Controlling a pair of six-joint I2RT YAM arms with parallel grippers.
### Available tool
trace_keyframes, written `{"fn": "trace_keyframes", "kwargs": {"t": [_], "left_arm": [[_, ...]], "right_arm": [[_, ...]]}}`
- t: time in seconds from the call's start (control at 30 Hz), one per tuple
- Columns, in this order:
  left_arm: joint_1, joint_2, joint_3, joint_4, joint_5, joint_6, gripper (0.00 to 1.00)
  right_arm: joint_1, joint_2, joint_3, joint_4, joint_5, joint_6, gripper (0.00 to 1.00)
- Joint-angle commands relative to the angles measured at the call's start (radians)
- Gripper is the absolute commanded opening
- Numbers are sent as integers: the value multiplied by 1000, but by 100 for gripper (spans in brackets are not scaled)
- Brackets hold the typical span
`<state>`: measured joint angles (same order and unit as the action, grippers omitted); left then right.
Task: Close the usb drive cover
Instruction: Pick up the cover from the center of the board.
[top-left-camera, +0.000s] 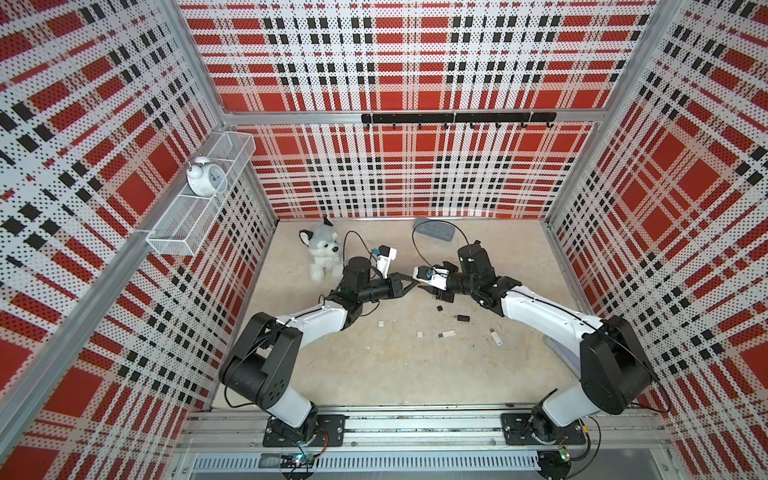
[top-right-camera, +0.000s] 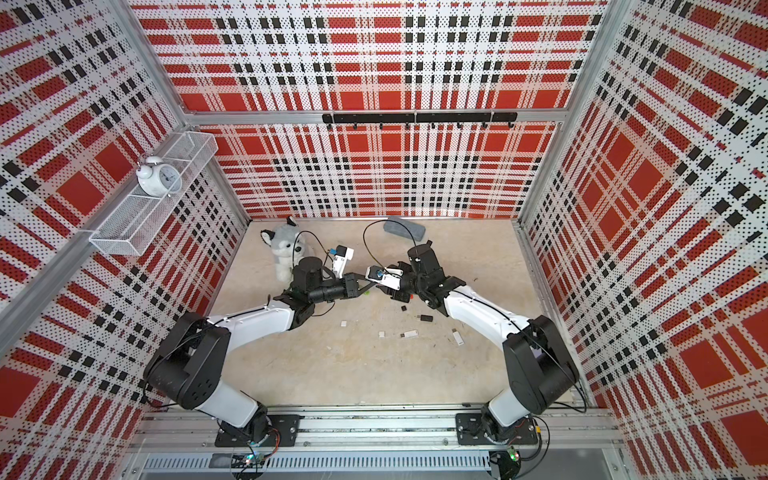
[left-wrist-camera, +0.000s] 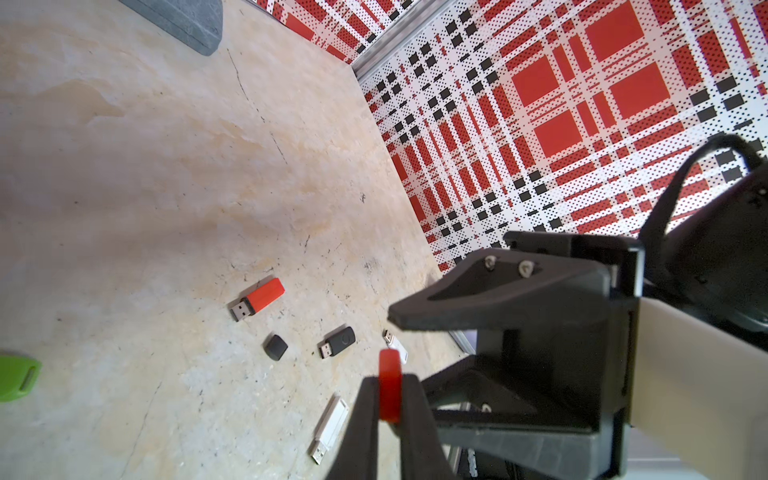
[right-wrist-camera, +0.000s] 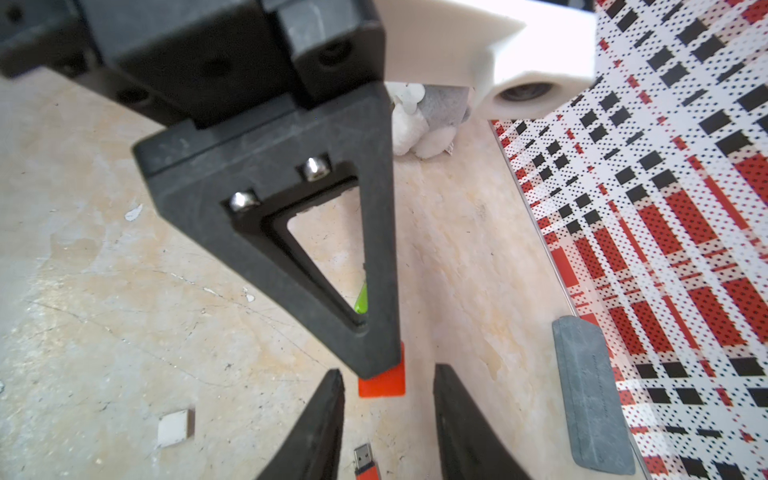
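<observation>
Left gripper (left-wrist-camera: 390, 388) pinches red cap (left-wrist-camera: 390, 368); wire basket (top-left-camera: 176, 235) holds alarm clock (top-left-camera: 206, 178).

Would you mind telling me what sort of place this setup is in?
Probably a robot test cell: two arms bolted to an aluminium rail, plaid perforated walls, and props like a plush husky.

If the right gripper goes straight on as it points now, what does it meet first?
Probably the red cap pinched by the left gripper, just ahead of the open right gripper; depth is uncertain.
</observation>
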<state>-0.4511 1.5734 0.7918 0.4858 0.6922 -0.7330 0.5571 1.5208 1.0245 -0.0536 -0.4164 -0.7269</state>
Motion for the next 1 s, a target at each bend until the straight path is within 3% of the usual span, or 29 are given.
{"fn": "trace_keyframes", "kwargs": {"t": [0.0, 0.13, 0.2, 0.47, 0.97], "left_arm": [[24, -57, -11, 23, 3, 32, 0], [57, -120, -43, 23, 1, 53, 0], [75, -157, -60, 23, -9, 59, 0], [144, -296, -130, 22, -40, 80, 0], [196, -382, -187, 22, -33, 75, 0]], "right_arm": [[-32, -68, -37, 9, 41, 13, 42], [-99, -86, -66, -22, 42, 19, 42], [-114, -61, -54, -68, 103, 17, 41], [-134, 197, 125, -351, 147, -17, 38], [-136, 491, 370, -569, 140, -53, 40]]}}
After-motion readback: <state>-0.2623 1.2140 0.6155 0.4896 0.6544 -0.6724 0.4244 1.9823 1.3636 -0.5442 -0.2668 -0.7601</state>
